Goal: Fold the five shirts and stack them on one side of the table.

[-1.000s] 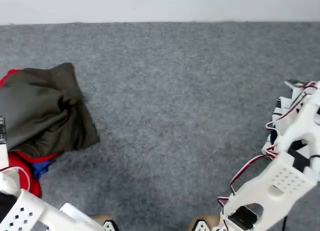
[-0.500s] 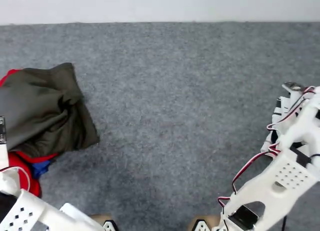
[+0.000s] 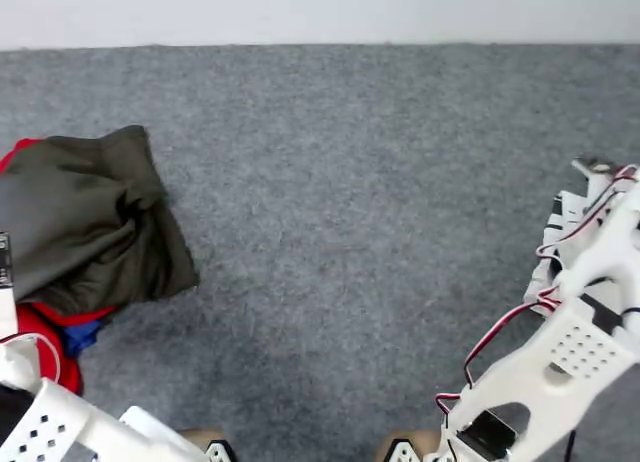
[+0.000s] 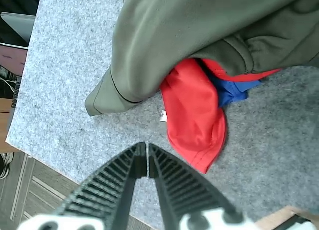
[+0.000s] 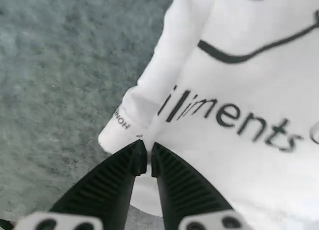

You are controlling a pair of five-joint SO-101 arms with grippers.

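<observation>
So the pile sits at the left side of the grey felt table cover (image 3: pixel 380 182). On top there's a crumpled olive-green long-sleeved shirt (image 3: pixel 85 222), bunched up rather than neatly folded. A bright red shirt (image 4: pixel 194 120) pokes out from under it on the side nearest the arms, and a bit of deep blue shirt (image 4: pixel 229 90) is wedged between the two, touching both. One olive cuff lies flat on the felt near the table's edge.

The left gripper (image 4: pixel 148 163) has its black ribbed jaws pressed together, with just a hairline slit between them and nothing in it. It hangs over bare felt just beside the red shirt's rounded hem, close to the table edge, and I can't see it touching any cloth. In the high view the left arm (image 3: pixel 50 422) is tucked into the near left corner, right by the pile.

Over on the right there's a white shirt with black lettering (image 5: pixel 239 90) spread on the felt, one sleeve (image 5: pixel 149 95) running along its body. The right gripper (image 5: pixel 148 158) is right at that sleeve's cuff, jaws closed up to a thin gap. I can't tell whether any fabric is caught in there. The white right arm with red and black wires (image 3: pixel 570 352) sits at the right edge of the table, well apart from the pile.
</observation>
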